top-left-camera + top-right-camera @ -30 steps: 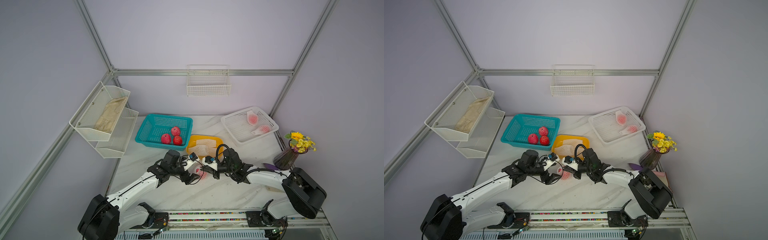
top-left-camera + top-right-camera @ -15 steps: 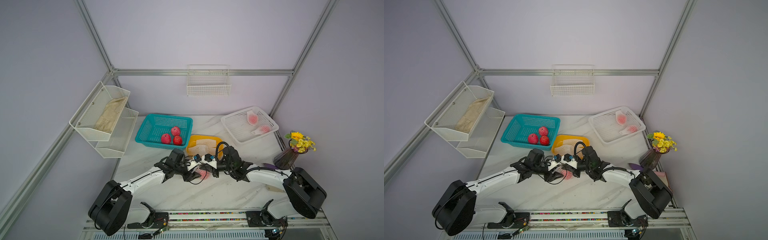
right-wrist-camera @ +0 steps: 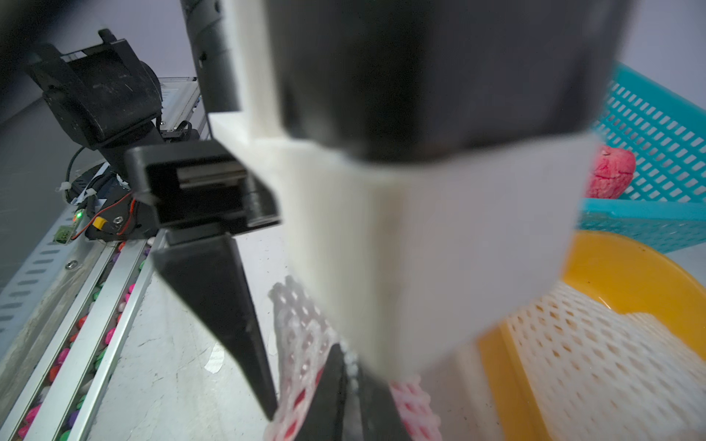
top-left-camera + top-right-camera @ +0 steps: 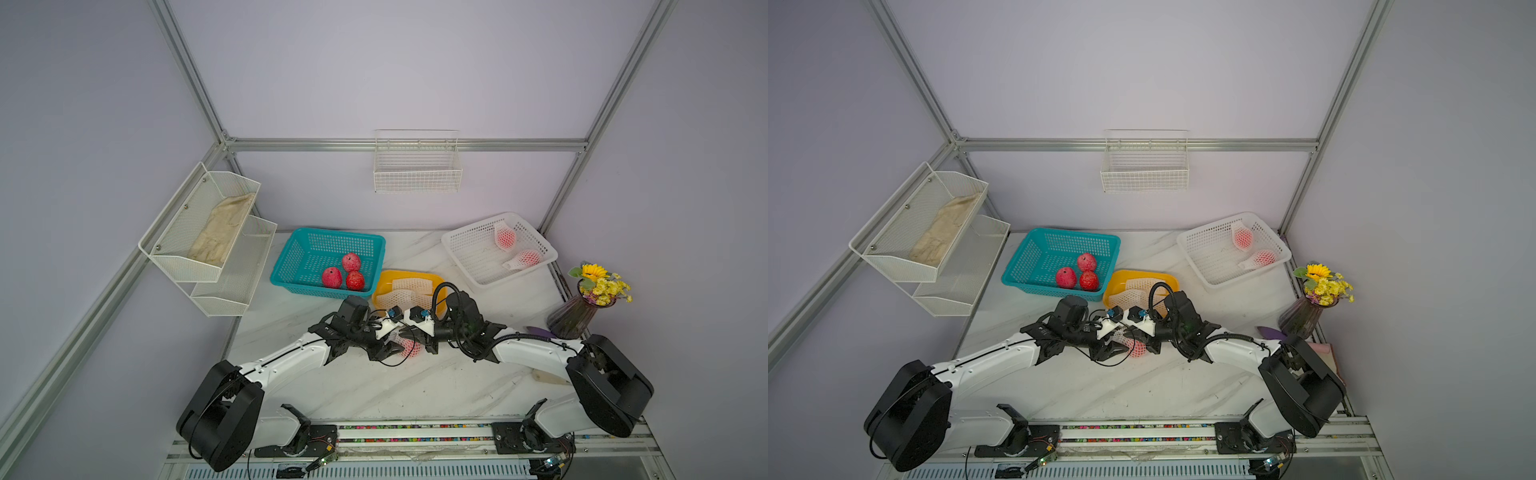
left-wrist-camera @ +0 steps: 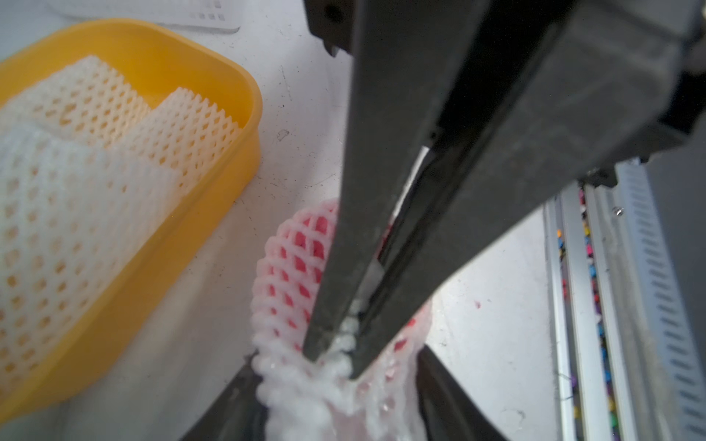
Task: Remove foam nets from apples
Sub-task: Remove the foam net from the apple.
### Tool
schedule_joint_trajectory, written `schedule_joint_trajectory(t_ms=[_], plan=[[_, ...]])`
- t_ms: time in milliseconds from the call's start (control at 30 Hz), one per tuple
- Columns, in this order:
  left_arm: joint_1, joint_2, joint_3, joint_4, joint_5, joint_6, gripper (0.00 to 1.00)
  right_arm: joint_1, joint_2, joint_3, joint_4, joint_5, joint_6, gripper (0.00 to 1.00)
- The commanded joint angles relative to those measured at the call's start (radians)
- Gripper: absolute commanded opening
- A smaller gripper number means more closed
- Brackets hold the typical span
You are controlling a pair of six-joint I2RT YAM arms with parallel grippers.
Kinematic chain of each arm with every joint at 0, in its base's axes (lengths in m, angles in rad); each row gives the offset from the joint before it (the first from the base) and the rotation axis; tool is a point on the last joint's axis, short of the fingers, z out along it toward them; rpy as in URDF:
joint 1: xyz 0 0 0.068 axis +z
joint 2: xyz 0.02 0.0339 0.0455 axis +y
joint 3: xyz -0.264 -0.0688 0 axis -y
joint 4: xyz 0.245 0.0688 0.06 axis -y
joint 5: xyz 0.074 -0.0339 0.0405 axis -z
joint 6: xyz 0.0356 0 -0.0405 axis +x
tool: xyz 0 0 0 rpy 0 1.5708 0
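**Top views.** Both arms reach low from the near rail across the table (image 4: 415,395). Their forearms are almost level and they meet head-on just in front of the yellow tray (image 4: 409,273). The left gripper (image 4: 388,352) and right gripper (image 4: 424,345) close in on one apple (image 4: 411,350), which sits in its net (image 4: 402,341) on the table. Loose nets (image 4: 399,297) lie in the tray. Three bare apples (image 4: 351,262) sit in the teal basket (image 4: 340,233). Two netted apples (image 4: 505,237) sit in the white basket (image 4: 473,253) at the far right.

**Left wrist view.** The right gripper (image 5: 336,351) slants down from above with its jaws together, pinching the gathered rim of the net (image 5: 290,267). Red apple (image 5: 301,240) shows through the mesh. The left gripper's own fingers (image 5: 450,389) stand apart on either side of the netted apple and meet the mesh. Whether they clamp it cannot be told. The tray (image 5: 248,114) is just beside the apple.

**Right wrist view.** The right gripper's fingers (image 3: 328,397) lie close together on the mesh. One pointed left finger (image 3: 221,305) angles down with its tip at the side of the net (image 3: 298,343). The other left finger is hidden behind the left gripper's blurred black-and-white body. The teal basket (image 3: 649,133) and the tray (image 3: 630,267) lie beyond.
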Motion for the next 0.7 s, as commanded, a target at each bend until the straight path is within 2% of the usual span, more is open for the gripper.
schedule_joint_trajectory(t_ms=[0, 200, 500, 667], plan=[[-0.004, -0.017, 0.050, 0.018, 0.021, 0.006, 0.71, -0.002, -0.022, -0.025, 0.011, 0.022, -0.020, 0.11], [-0.005, -0.029, 0.050, -0.028, 0.024, 0.042, 0.71, -0.004, -0.030, -0.029, 0.011, 0.006, -0.040, 0.11], [-0.005, 0.021, 0.095, -0.030, 0.041, 0.037, 0.41, -0.003, -0.008, -0.004, 0.015, -0.026, -0.022, 0.11], [-0.005, 0.016, 0.099, -0.027, 0.034, 0.033, 0.33, -0.004, -0.020, -0.001, 0.010, -0.026, -0.015, 0.12]])
